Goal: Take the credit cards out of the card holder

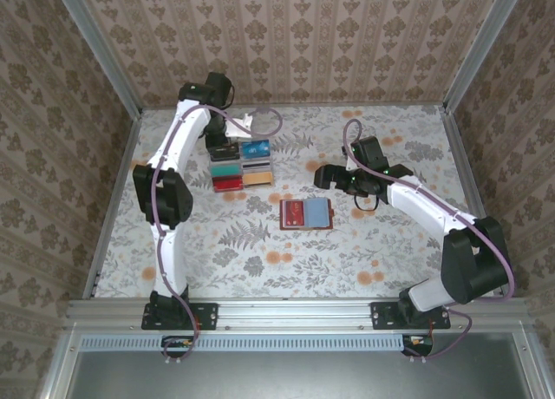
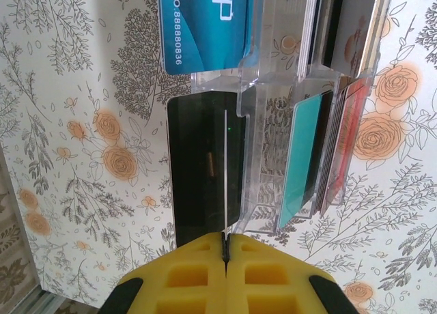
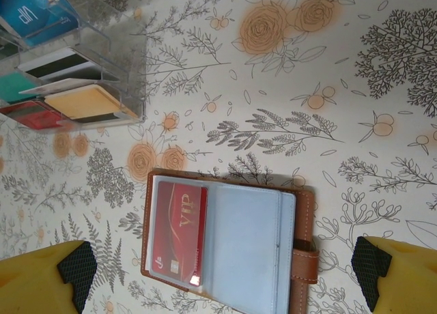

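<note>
— Card holder (image 1: 306,213): where does it lie, and how?
— Near the middle of the flowered table (image 1: 390,260), opened flat with its blue-grey pockets facing up; a red card (image 3: 179,232) sits in one pocket; the other pocket looks bare.
— And the right gripper (image 3: 222,269)?
— Above the card holder, jaws spread wide, one yellow finger to each side of it; it grips nothing and touches nothing.
— The left gripper (image 2: 225,249)?
— Over at the clear tray (image 2: 263,102), which stands apart from the card holder on its far left; the jaws are pressed together on a thin card (image 2: 224,177), seen edge-on as a pale line, above the compartment holding a black card (image 2: 198,170).
— What else is in the tray?
— A blue card (image 2: 205,27) in the next compartment; a teal card (image 2: 300,157) and a reddish stack (image 2: 345,136) in the others.
</note>
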